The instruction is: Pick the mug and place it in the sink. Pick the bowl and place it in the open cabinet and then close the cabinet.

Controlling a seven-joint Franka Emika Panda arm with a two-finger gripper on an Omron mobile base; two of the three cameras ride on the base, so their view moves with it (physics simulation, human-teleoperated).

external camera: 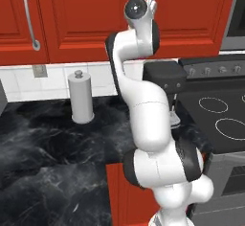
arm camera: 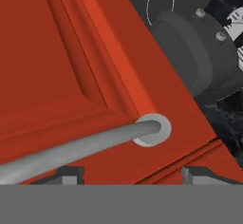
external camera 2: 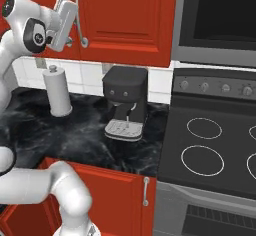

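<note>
The red upper cabinet (external camera: pixel 86 19) (external camera 2: pixel 125 15) has its doors flush and shut in both base views. My gripper (external camera: pixel 152 2) (external camera 2: pixel 75 7) is raised to the paired silver door handles (external camera 2: pixel 80 25). In the hand view the red door panel (arm camera: pixel 57 52) is very close. A silver handle (arm camera: pixel 95 142) runs across it to its round mount, just ahead of my gripper (arm camera: pixel 130 176). The two fingertips (arm camera: pixel 71 175) stand wide apart with nothing between them, so the gripper is open. The mug, the bowl and the sink are out of view.
A white paper towel holder (external camera: pixel 81 98) (external camera 2: pixel 57 92) stands on the black marble counter (external camera: pixel 43 143). A dark coffee machine (external camera 2: pixel 125 100) sits beside the black stove (external camera 2: pixel 215 140). A microwave (external camera 2: pixel 220 15) hangs above the stove. Red lower cabinets (external camera 2: pixel 120 195) lie below.
</note>
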